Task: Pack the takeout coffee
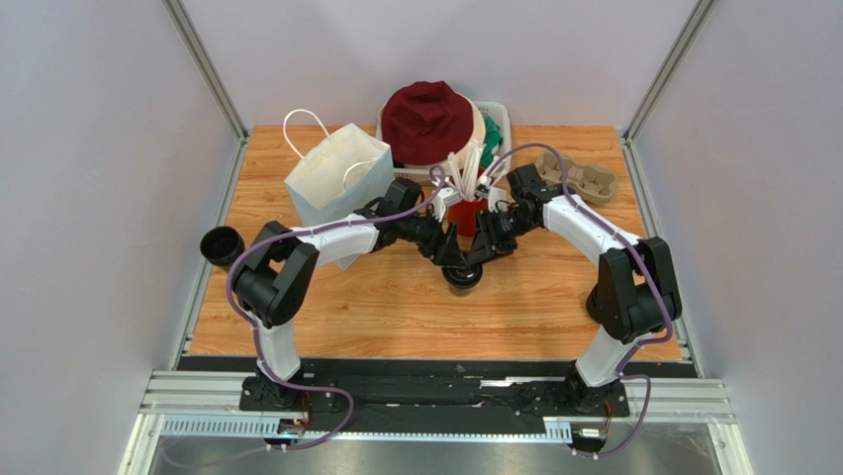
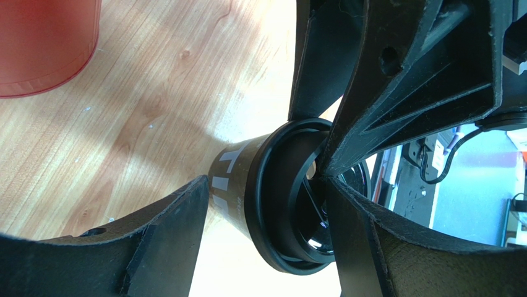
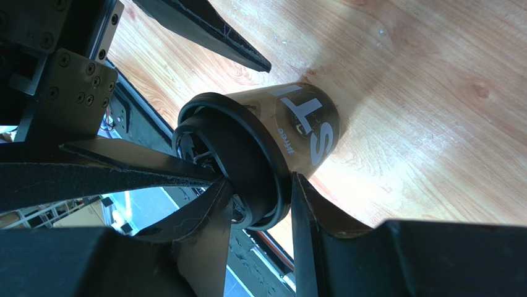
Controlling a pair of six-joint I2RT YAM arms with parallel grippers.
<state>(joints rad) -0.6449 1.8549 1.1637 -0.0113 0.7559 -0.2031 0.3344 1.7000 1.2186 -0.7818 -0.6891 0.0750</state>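
Takeout coffee [image 3: 303, 124] stands mid-table [image 1: 396, 307], just in front of red cup [image 1: 465, 216]; right gripper [image 3: 260, 182] narrowed, pinching its black lid [image 3: 247, 148] rim. Left gripper [image 2: 267, 185] spread wide, straddling the coffee, clamping nothing.

Paper bag [image 1: 336, 183]; red cup [image 1: 464, 212]; maroon hat [image 1: 427, 119].

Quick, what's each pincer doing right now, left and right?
Left pincer: open, straddling the takeout coffee, not clamped.
Right pincer: closed on the rim of the coffee's lid.
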